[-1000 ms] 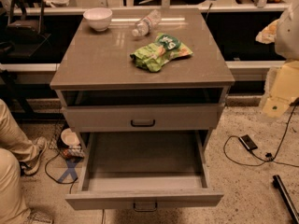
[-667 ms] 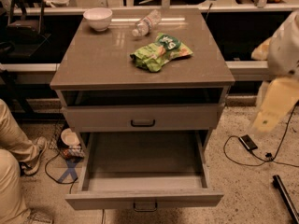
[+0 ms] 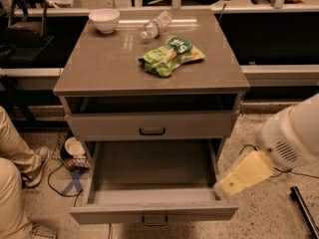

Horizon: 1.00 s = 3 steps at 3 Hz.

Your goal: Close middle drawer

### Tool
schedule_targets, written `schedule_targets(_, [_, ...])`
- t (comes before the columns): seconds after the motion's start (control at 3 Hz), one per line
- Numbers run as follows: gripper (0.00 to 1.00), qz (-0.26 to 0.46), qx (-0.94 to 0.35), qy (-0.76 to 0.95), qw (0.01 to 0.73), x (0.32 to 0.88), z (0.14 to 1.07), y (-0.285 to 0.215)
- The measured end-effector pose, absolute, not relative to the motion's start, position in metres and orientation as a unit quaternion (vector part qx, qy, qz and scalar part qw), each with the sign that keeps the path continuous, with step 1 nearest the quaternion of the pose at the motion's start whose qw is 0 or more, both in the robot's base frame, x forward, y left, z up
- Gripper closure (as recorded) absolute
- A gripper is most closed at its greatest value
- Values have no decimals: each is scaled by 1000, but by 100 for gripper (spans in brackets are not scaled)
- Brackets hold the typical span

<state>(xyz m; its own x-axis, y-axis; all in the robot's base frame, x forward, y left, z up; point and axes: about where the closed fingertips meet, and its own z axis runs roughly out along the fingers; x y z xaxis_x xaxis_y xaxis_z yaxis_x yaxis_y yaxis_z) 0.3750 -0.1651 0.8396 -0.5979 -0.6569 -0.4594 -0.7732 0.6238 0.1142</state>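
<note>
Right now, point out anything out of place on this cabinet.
The middle drawer stands pulled far out. A water bottle lies on its side on the cabinet top. The gripper hangs beside the drawer's right front corner.

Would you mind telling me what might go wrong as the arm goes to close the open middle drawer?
1. The claw hangs by the right front corner of the middle drawer, away from its handle; an off-centre push may skew it.
2. It could dip into the box and get pinched under the upper drawer.
3. A person's leg sits close to the left front corner.
</note>
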Motion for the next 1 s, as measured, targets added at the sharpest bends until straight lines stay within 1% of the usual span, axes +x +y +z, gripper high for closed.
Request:
schedule_targets(0.33, [0,195,-356,890,206,363,811,-151])
schedule_targets(0.67, [0,195,-356,890,206,363,811,-150])
schedule_targets(1.0, [0,188,-346,900,188,365,791,-150])
